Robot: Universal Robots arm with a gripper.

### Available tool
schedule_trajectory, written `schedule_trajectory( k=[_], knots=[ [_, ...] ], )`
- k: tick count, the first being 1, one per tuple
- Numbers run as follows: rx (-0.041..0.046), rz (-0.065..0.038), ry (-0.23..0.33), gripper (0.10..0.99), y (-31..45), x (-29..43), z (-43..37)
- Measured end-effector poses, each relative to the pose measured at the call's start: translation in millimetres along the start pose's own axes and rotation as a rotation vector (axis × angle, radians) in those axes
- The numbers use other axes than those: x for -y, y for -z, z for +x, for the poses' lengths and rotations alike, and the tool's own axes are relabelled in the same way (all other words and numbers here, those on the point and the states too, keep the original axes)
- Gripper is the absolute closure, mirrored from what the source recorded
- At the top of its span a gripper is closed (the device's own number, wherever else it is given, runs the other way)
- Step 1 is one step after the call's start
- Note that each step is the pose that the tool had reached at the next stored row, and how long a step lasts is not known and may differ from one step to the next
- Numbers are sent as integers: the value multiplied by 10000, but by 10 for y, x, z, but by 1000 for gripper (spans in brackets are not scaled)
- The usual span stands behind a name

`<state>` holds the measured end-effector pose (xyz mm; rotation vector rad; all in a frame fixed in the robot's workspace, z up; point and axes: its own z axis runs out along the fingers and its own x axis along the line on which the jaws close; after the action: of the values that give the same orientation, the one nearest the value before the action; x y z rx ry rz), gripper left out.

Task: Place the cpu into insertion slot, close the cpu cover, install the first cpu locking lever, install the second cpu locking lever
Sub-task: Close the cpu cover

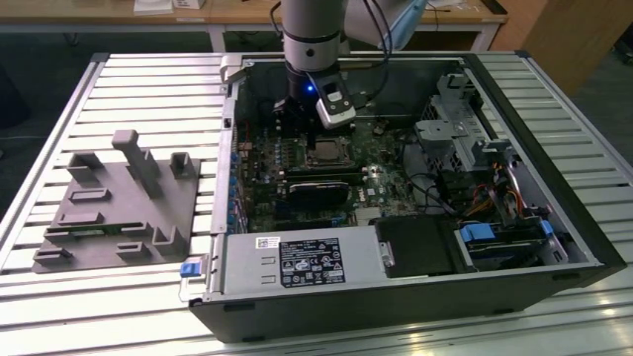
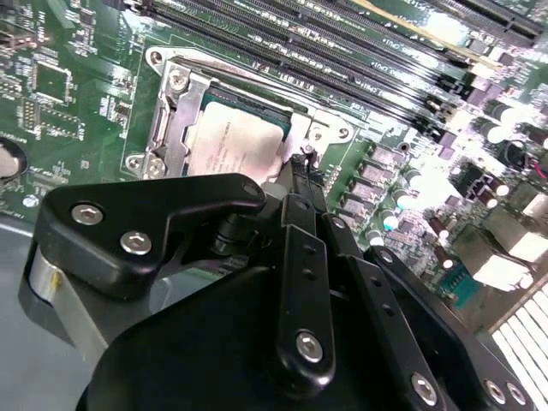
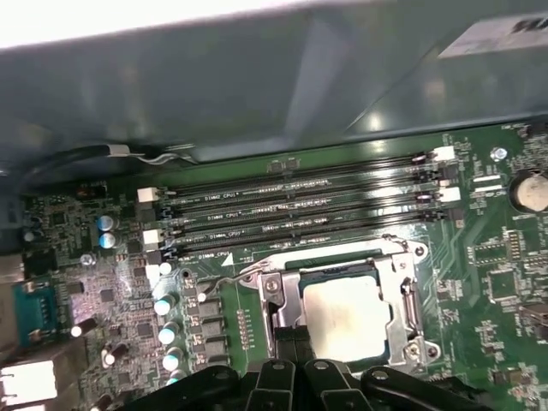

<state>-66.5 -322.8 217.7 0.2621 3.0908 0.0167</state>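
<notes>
Beneath hand (image 3: 293,341): cpu (image 3: 347,317) w/in cpu cover (image 3: 408,289).

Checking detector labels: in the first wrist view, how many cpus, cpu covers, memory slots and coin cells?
cpu: 1
cpu cover: 1
memory slots: 4
coin cell: 1
Total: 7

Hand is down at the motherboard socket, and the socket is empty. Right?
Not empty: the cpu sits in it, framed by the cpu cover, as the first wrist view shows. The rest holds: the hand is down beside it.
</notes>
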Motion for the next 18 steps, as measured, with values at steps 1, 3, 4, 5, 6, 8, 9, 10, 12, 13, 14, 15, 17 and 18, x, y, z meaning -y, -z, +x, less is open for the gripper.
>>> schedule_trajectory(
  k=[1, 3, 4, 5, 6, 8, 9, 10, 12, 13, 14, 15, 17, 18],
  knots=[
    [0, -1, 1, 980, 13, 0, -1],
    [2, -5, 0, 980, 14, -1, -1],
    [2, -5, 0, 980, 15, -1, -1],
    [1, -2, 2, 980, 17, -1, -2],
    [-1, -1, 3, 980, 17, -2, -9],
    [0, -1, 1, 980, 15, -9, -48],
    [0, -1, 0, 980, 14, -13, -75],
    [-1, -1, -1, 980, 13, -18, -103],
    [-3, -1, 2, 980, 10, -28, -165],
    [-3, -1, 0, 980, 9, -34, -196],
    [-4, -1, -1, 980, 8, -39, -226],
    [-5, -1, 1, 980, 6, -44, -255],
    [-6, 0, 1, 980, 6, -47, -281],
    [-5, -1, 1, 980, 6, -48, -281]
  ],
)
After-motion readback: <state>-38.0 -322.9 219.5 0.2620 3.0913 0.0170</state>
